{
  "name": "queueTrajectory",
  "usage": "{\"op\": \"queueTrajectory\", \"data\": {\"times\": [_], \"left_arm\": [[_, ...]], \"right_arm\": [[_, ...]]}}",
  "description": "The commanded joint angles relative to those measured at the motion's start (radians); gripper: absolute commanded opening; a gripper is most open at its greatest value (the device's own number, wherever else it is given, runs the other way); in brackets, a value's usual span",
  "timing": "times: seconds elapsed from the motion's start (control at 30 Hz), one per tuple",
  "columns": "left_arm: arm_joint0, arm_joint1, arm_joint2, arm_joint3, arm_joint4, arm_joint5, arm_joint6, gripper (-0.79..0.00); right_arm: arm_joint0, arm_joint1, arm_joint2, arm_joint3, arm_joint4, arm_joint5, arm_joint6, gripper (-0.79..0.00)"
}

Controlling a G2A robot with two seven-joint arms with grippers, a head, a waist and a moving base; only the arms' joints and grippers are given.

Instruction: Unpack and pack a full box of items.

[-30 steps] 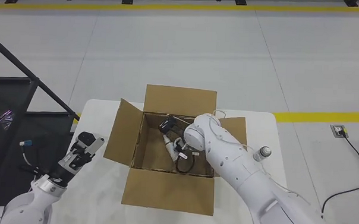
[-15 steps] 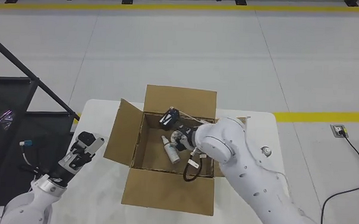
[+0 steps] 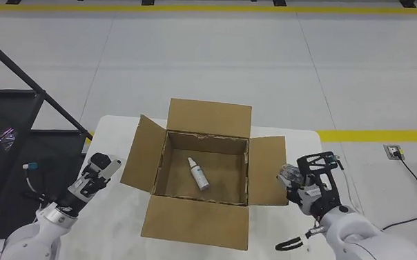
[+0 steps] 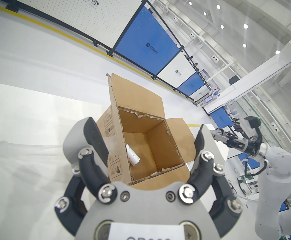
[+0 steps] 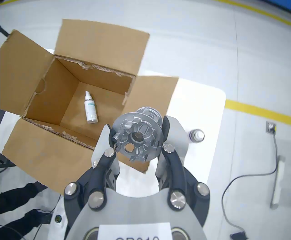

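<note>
Right gripper point(image 5: 136, 127) is clamped on 1 grey cast-metal hub point(image 5: 138, 138), held up beside the right flap of the cardboard box point(image 5: 56, 86). We judge the hub heavy, rigid and slick, so hold it across the flanges and keep it level. 1 small bottle point(image 5: 196, 135) stands on the table point(image 5: 200, 109) nearby. In the box, 1 spray bottle point(image 5: 90, 109) lies flat. It's light and round, so grip mid-body. Left gripper point(image 4: 146, 126) is spread wide and empty, on the box's left side.

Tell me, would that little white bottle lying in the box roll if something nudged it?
Probably: the bottle is round and lies on its side in the flat-floored box. It looks like light plastic, so likely easy to lift. Its smooth sides might slip.
</note>
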State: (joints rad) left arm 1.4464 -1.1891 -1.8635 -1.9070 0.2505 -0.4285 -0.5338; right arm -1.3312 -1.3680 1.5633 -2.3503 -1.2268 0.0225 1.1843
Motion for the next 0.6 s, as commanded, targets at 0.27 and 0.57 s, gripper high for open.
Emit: {"op": "queueTrajectory", "data": {"times": [0.27,0.57], "left_arm": [[0.0,0.0,0.0,0.0,0.0,0.0,0.0,0.0],[0.0,0.0,0.0,0.0,0.0,0.0,0.0,0.0]], "right_arm": [[-0.247,0.008,0.254,0.155,0.292,-0.034,-0.153,-0.785],[-0.175,0.017,0.258,0.345,0.331,-0.006,-0.258,-0.785]]}}
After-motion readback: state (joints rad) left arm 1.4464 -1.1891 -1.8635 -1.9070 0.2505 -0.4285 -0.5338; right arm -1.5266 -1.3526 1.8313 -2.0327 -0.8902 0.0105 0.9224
